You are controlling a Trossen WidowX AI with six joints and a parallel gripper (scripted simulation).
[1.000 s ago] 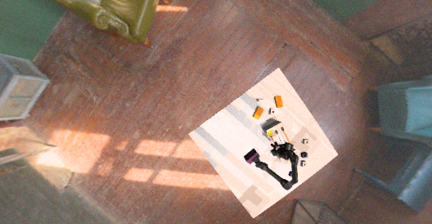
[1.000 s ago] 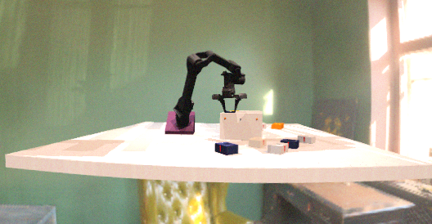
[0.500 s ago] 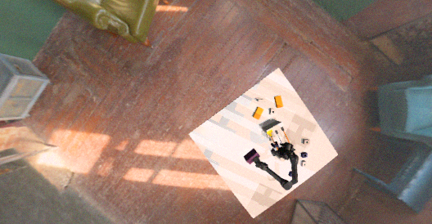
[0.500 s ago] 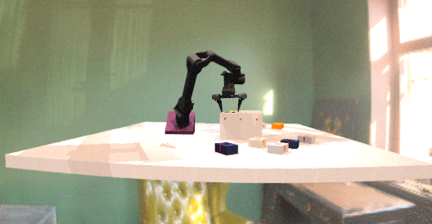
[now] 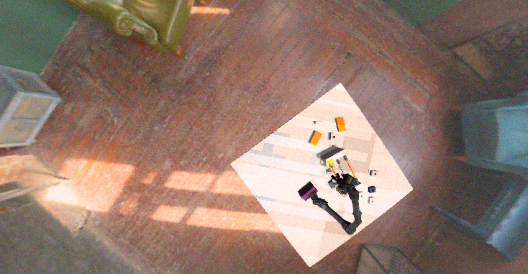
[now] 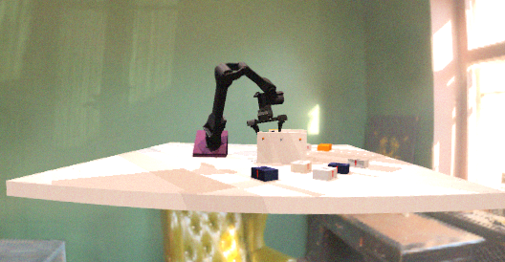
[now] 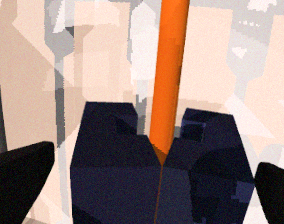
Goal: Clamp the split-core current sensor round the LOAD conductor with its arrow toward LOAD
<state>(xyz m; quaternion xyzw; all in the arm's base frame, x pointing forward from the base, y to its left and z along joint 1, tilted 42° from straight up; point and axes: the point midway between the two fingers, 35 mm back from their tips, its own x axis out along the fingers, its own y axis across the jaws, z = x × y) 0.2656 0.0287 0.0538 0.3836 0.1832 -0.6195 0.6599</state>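
The dark navy split-core sensor (image 7: pixel 118 187) sits around an orange conductor (image 7: pixel 169 75) in the wrist view. Its two halves meet along a thin seam, with a V-shaped notch where the conductor enters; whether it is latched cannot be told. My gripper (image 7: pixel 155 163) (image 6: pixel 269 129) is open, its fingers on either side of the sensor. A gap shows at the left finger; the right fingertip is very close to the sensor's side. The fingers are just above the white box (image 6: pixel 282 150). The arrow and the LOAD marker cannot be made out. The arm hides the sensor in the top view.
Another orange conductor (image 5: pixel 349 165) runs beside the gripper. A dark grey bar (image 5: pixel 330 152) stands behind. Orange blocks (image 5: pixel 340 124) (image 6: pixel 324 146) lie farther back. Navy blocks (image 6: pixel 264 174) (image 6: pixel 339 167) and pale blocks (image 6: pixel 301 166) (image 6: pixel 324 173) (image 6: pixel 358 163) lie near the white box.
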